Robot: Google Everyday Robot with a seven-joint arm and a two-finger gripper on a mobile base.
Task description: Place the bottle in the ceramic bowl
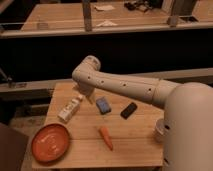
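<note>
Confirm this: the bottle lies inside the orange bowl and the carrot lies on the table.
Wrong on one count. The camera view shows the bottle lying on the table beside the ceramic bowl, not inside it. The carrot does lie on the table. The end effector hangs near the bottle's upper end.

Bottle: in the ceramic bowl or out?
Out. The bottle lies on the table, apart from the empty ceramic bowl; the hand is close by its cap.
</note>
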